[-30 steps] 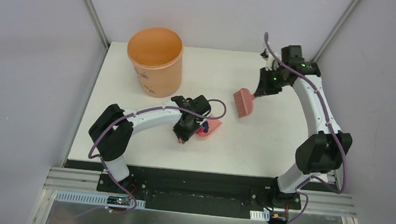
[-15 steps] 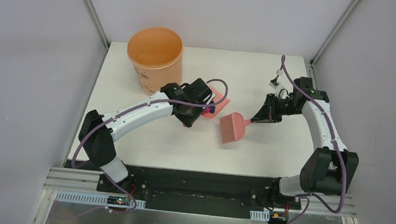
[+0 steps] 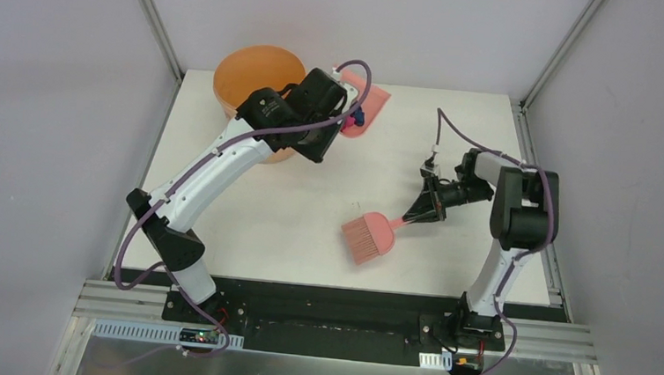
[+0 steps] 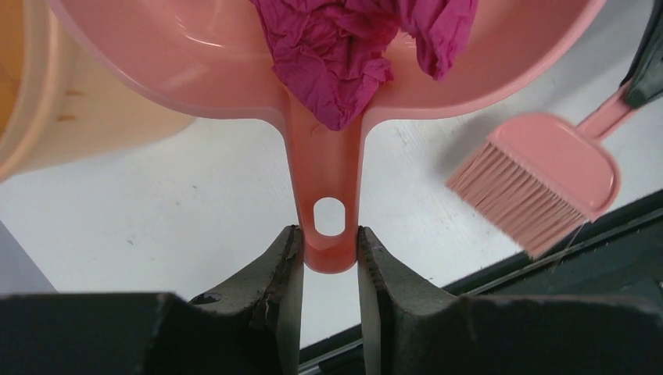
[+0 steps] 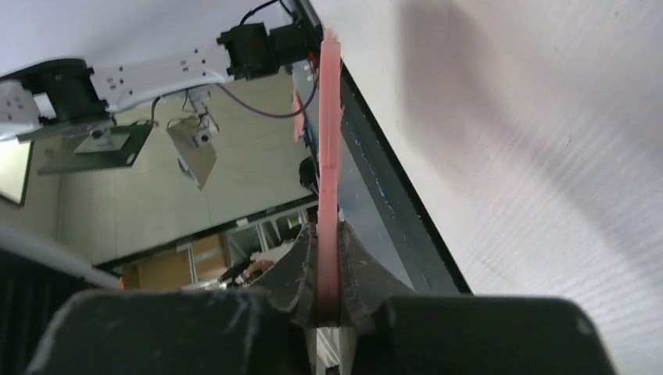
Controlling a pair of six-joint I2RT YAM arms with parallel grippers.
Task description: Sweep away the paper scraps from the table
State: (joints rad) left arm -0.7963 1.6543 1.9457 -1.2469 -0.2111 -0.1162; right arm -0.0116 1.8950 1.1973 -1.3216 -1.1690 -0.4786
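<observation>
My left gripper [image 4: 328,248] is shut on the handle of the pink dustpan [image 4: 328,180] and holds it raised beside the orange bucket [image 3: 241,68], near the table's back edge [image 3: 362,110]. Paper scraps lie in the pan: a magenta wad [image 4: 344,55] shows at the top of the left wrist view, and a dark blue bit [image 3: 359,115] shows from above. My right gripper [image 5: 328,269] is shut on the handle of the pink hand brush [image 3: 371,236], whose bristles point mostly toward the left side of the white table [image 3: 308,230]. The brush shows edge-on in the right wrist view [image 5: 329,141].
The bucket [image 4: 47,117] stands at the back left of the table. A black rail [image 3: 339,287] runs along the front edge. Grey walls and metal posts close in the back and sides.
My left arm has lifted the dustpan from the table's middle up and back to beside the bucket. My right arm has drawn the brush forward toward the front edge.
</observation>
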